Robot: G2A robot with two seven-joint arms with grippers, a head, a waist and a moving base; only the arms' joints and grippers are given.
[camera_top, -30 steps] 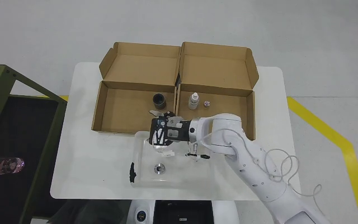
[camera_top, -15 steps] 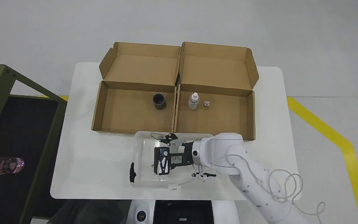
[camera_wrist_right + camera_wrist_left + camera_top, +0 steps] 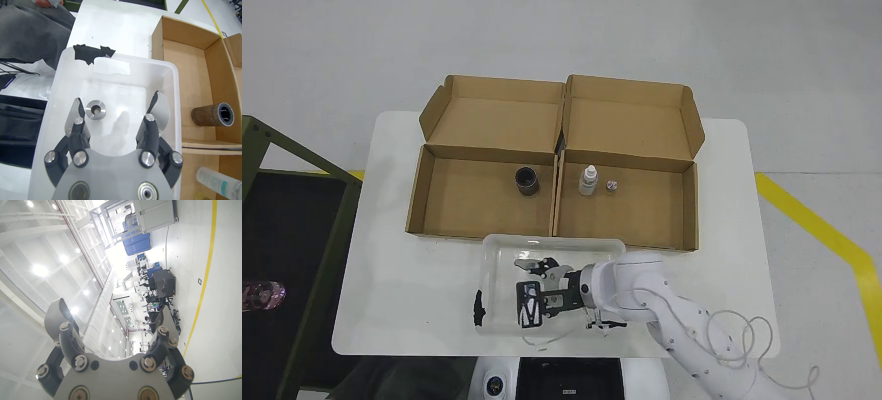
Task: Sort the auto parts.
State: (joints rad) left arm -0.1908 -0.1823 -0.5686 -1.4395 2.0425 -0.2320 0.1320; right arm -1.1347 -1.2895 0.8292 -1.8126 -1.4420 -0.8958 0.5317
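We see right gripper (image 3: 117, 100) spread wide, empty, above clear tray (image 3: 175, 79), lower centre of top view. Steel ring (image 3: 95, 110) lies on tray floor, just beside one finger (image 3: 74, 113). Left gripper (image 3: 112, 309) also spread, empty. Dark cylinder (image 3: 528, 181) sits in cardboard box (image 3: 462, 195), upper centre.

The top view looks steeply down from above the arms and stands far enough off to take in the whole white surface (image 3: 402, 280). The right wrist view sits close behind the right tool (image 3: 117, 99), facing down into the clear tray (image 3: 174, 79). Both views share that tray (image 3: 504, 245), its black tape (image 3: 478, 308) (image 3: 88, 53) and the cardboard box (image 3: 457, 200) (image 3: 189, 62) with the linear bearing (image 3: 528, 181) (image 3: 211, 115). The left wrist view looks past the left tool (image 3: 112, 306), away from the surface into the hall.
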